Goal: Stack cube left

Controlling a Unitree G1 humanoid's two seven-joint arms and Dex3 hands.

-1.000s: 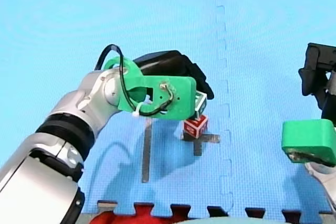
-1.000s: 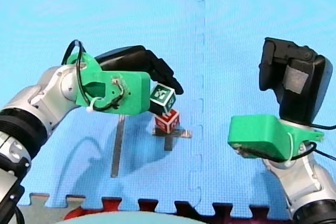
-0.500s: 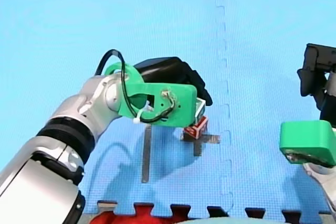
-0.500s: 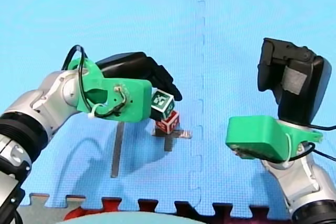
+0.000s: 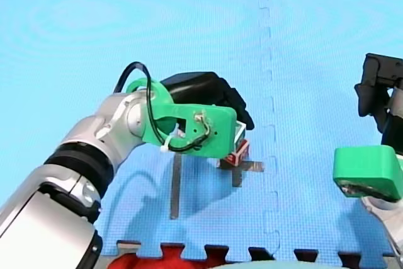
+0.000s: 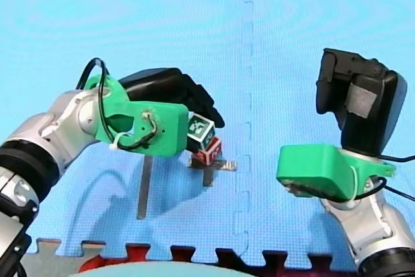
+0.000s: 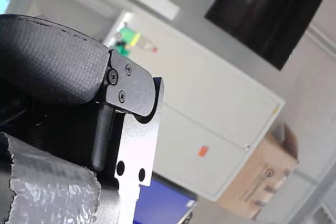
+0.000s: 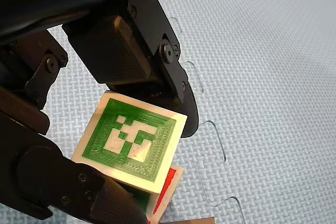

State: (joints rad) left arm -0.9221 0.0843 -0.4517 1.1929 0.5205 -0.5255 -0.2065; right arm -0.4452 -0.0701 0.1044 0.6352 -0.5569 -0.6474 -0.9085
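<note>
Bright, even light from overhead falls on the blue foam mat (image 5: pixel 75 42). The left arm (image 5: pixel 94 149) throws a soft-edged shadow (image 5: pixel 145 181) on it toward 6 o'clock. The green-marked cube (image 8: pixel 131 140) has a white border that shows bright between the dark fingers (image 8: pixel 121 45).

1. The green cube (image 6: pixel 200 128) covers part of the red cube (image 6: pixel 209 154); whether the two touch cannot be told.
2. The left hand (image 6: pixel 174 89), closed on the green cube, hides the cube's far sides.
3. The centre of the tape cross (image 6: pixel 217 165) lies hidden under the red cube.
4. The picture's right edge cuts off the right hand (image 5: pixel 378 89).
5. A red thing (image 5: pixel 170 261) at the near edge of the mat (image 5: pixel 94 42) is cut off and cannot be identified.
</note>
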